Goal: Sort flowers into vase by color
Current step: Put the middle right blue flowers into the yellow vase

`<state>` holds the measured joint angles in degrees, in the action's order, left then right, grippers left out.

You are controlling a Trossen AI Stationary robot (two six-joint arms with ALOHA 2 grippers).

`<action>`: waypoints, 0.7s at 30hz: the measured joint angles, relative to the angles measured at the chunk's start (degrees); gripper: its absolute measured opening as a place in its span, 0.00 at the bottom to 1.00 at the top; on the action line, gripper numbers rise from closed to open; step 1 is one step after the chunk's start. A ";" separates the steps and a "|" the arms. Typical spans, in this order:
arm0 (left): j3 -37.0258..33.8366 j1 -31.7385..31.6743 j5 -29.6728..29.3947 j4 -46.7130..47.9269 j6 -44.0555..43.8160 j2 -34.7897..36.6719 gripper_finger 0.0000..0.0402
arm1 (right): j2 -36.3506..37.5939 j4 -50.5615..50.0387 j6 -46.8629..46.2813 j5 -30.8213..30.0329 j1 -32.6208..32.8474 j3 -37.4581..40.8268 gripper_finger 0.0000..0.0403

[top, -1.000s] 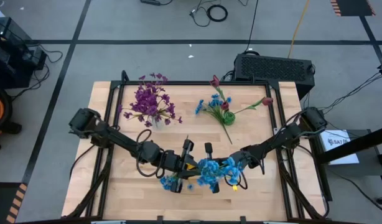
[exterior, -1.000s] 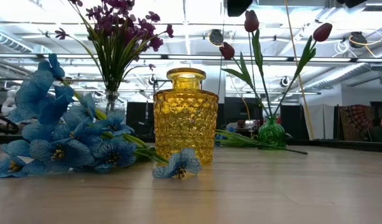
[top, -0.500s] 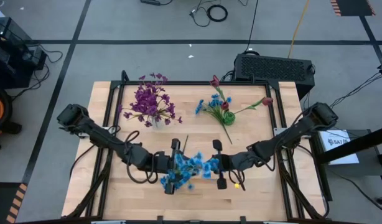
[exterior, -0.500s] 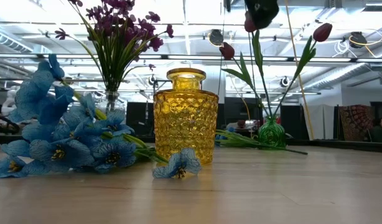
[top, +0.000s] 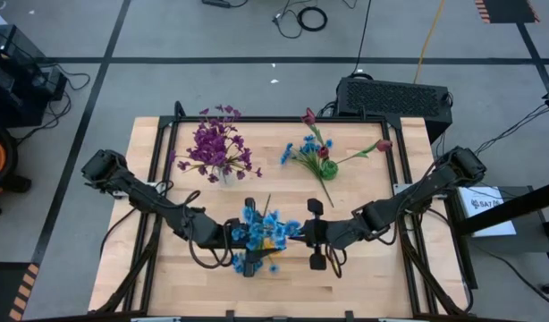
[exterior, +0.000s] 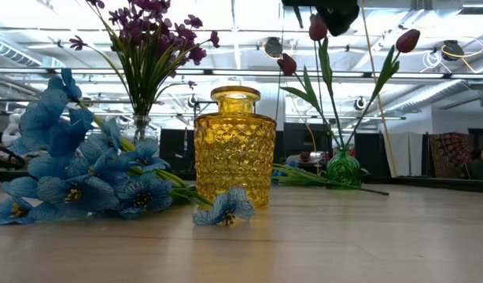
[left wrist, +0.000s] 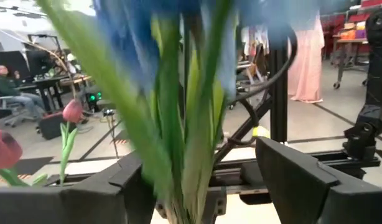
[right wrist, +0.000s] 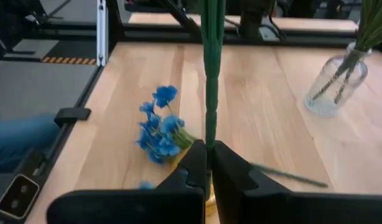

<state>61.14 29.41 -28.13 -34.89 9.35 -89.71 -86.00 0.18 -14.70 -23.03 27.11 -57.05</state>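
Observation:
A sprig of bright blue flowers (top: 257, 231) is up over the yellow glass vase (exterior: 234, 149) near the table's front middle. Whether its stem reaches into the vase, I cannot tell. My right gripper (right wrist: 208, 149) comes from the right and is shut on a green stem. My left gripper (left wrist: 200, 171) comes from the left and is open, with the sprig's green stems (left wrist: 185, 143) between its fingers. More blue flowers (exterior: 84, 181) lie on the table beside the vase. My right gripper pinches a single green stem (right wrist: 209, 127) between its two shut fingers. The fingers lie across the stem, and they reach in about level from the table's right. The stem runs on straight past the fingertips, over the yellow vase (right wrist: 206, 200). Whether my left gripper touches the stems, I cannot tell.
Purple flowers (top: 219, 148) stand in a clear vase (exterior: 141, 126) at the back left. Dark red tulips stand in a small green vase (exterior: 343, 168) at the back middle, and blue flowers lie beside it. A loose blue blossom (exterior: 224, 208) lies in front of the yellow vase.
The blue sprig has gone toward the table's left edge. It was near the front, right of the yellow vase, and is now over the vase. My left gripper has opened around the stems. My right gripper has stayed shut.

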 joint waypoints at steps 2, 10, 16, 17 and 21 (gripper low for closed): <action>0.01 0.00 -0.76 -0.29 0.30 0.01 0.64 | 0.00 -1.66 -0.68 0.00 -0.02 0.00 0.00; 0.04 0.00 -1.08 1.04 0.11 0.55 0.55 | 0.00 -3.83 -1.81 0.05 0.00 0.00 0.01; 0.04 -0.13 -1.10 1.79 0.12 0.55 0.42 | 0.00 -5.40 -2.57 0.09 0.00 0.00 0.01; 0.04 -0.15 -1.13 1.75 0.22 0.55 0.40 | 0.00 -5.71 -2.76 0.09 0.00 0.00 0.01; 0.04 -0.13 -1.22 2.55 0.58 0.95 0.31 | 0.00 -5.89 -2.84 0.20 0.00 0.00 0.02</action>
<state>61.19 29.28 -29.35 -32.33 9.93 -88.76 -86.00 -5.72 -17.54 -22.83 27.11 -57.06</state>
